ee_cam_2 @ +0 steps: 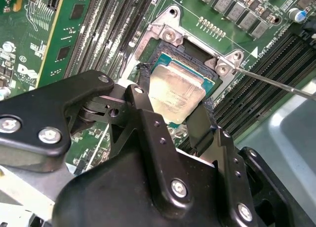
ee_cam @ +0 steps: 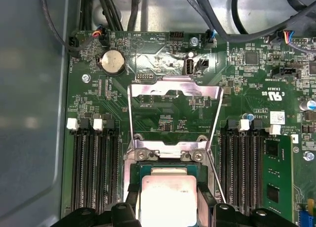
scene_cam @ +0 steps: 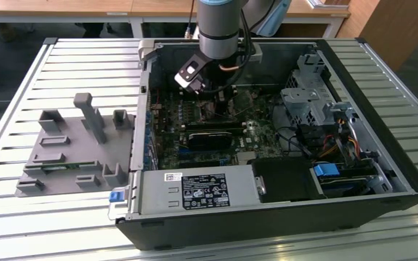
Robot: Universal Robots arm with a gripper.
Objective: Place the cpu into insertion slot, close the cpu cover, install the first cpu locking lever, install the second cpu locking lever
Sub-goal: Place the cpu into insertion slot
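Second wrist view first: what is the claw (ee_cam_2: 174, 96) doing?
— It is squeezing the cpu (ee_cam_2: 178, 86). One black finger (ee_cam_2: 143, 101) presses on each side of the shiny chip.
— Where is the cpu?
— Right over the insertion slot (ee_cam_2: 170, 52) on the green board. I cannot tell if it sits all the way in.
— And the cpu cover (ee_cam: 148, 90)?
— In the first wrist view it stands up, open, at the slot's edge. A thin locking lever (ee_cam_2: 276, 82) sticks out to the side.
— Any writing?
— In the exterior view a white label (scene_cam: 203, 191) with small black print sits on the silver box (scene_cam: 154, 196) in the computer case (scene_cam: 267, 223)
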